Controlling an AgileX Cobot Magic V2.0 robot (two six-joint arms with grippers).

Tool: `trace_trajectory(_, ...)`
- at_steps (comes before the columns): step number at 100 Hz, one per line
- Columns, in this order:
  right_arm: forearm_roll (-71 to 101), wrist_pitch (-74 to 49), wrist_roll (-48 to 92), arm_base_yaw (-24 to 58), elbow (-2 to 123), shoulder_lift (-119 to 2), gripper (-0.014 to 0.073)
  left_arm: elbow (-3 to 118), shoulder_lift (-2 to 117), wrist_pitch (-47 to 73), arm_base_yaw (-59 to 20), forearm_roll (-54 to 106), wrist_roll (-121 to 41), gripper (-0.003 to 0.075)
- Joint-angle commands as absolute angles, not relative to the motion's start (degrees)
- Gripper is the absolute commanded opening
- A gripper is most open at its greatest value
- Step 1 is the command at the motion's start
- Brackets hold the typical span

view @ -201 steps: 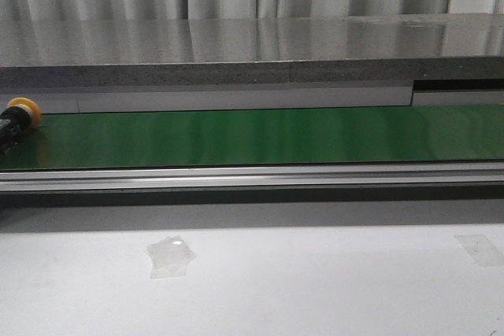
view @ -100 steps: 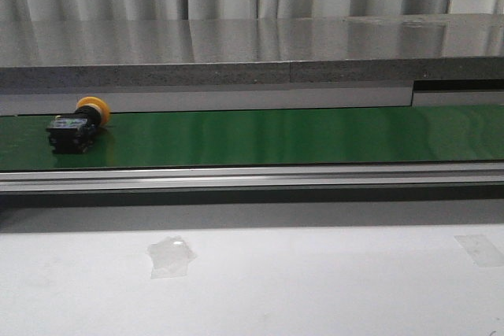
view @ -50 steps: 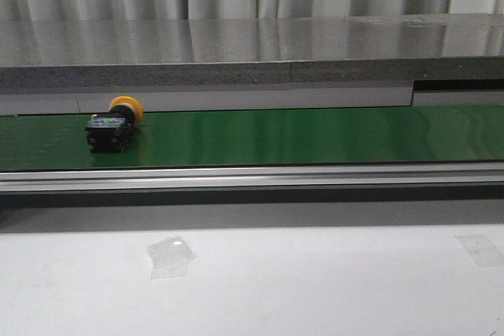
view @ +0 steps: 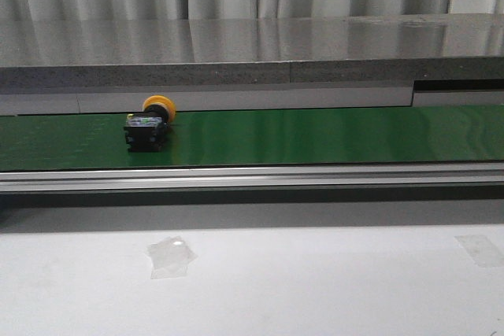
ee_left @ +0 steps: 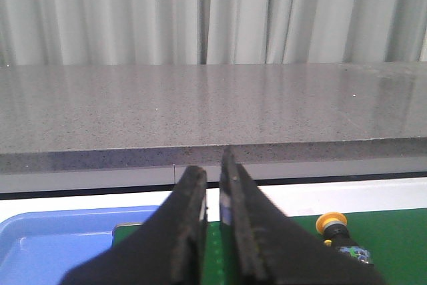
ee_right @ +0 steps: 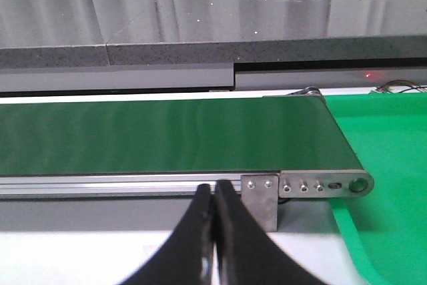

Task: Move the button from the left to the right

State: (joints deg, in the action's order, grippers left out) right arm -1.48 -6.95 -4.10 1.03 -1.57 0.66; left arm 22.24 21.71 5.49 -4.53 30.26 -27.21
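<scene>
The button [view: 150,123] lies on its side on the green belt [view: 315,135], left of the middle, its yellow-orange cap toward the back and its black body toward the front. It also shows in the left wrist view [ee_left: 337,228], off to one side of my left gripper [ee_left: 212,163], which is shut with only a thin slit between the fingers and holds nothing. My right gripper [ee_right: 215,186] is shut and empty, in front of the belt's right end [ee_right: 167,135]. Neither gripper shows in the front view.
A blue tray [ee_left: 53,245] sits at the belt's left end. A green mat [ee_right: 387,145] lies past the conveyor's end roller [ee_right: 360,183]. A grey stone ledge [view: 252,45] runs behind the belt. Tape patches [view: 169,256] lie on the white table.
The button has travelled right along the belt, from the far left edge to left of the middle. No gripper has touched it.
</scene>
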Motion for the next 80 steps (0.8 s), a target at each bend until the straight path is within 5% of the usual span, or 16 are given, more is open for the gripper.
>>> trace_trajectory(1,-2.03,-0.38,-4.02,1.11,-0.68,1.7,-0.0068,23.79,22.0,2.14,-4.87,31.07,-27.13,-0.002)
trace_trajectory(36,-0.73,6.13,-4.02,1.11,2.33,1.6,-0.0068,23.79,22.0,2.14,-4.87,31.07,-27.13,-0.002)
trace_trajectory(80,0.0,-20.47,-4.02,1.11,24.93,-13.75,-0.0068,23.79,22.0,2.14,-4.87,31.07,-27.13,-0.002)
